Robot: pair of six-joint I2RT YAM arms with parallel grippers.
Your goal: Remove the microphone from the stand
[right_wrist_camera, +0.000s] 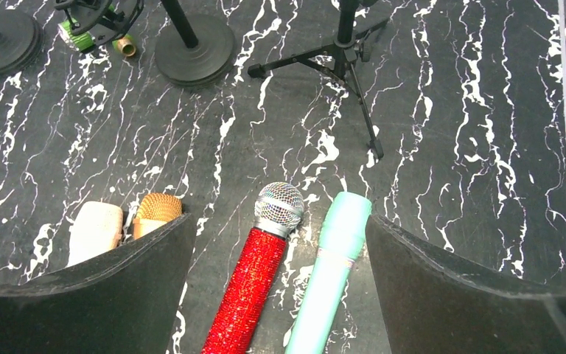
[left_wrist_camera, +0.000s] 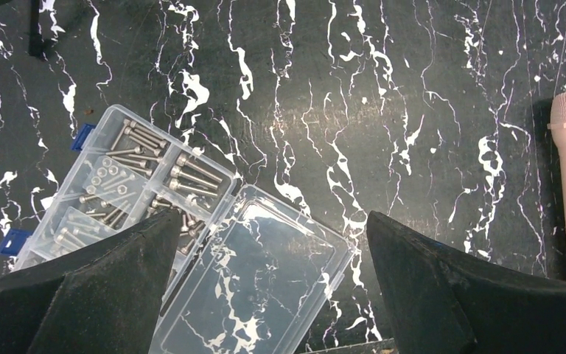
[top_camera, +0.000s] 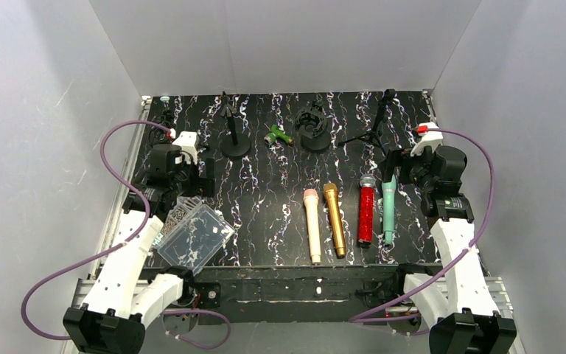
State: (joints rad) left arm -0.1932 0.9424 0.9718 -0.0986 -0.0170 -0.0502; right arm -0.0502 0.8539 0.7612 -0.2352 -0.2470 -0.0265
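Well beyond both pairs of wide-open jaws, green Y-shaped fitting near a round-based stand (top_camera: 315,140).

Clear plastic compartment box (top_camera: 194,234) lies open at the near-left of the black, white-veined tabletop (top_camera: 265,221). Steel screws (left_wrist_camera: 190,174) sit sorted in its tray, transparent lid (left_wrist_camera: 258,284) flat alongside.

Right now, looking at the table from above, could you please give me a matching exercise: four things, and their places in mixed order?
1 screw box
2 red microphone
3 tripod stand
4 green object

a back right
b between the round-base stands
c near left
d between gold microphone and teal microphone

Pairs: 1c, 2d, 3a, 4b
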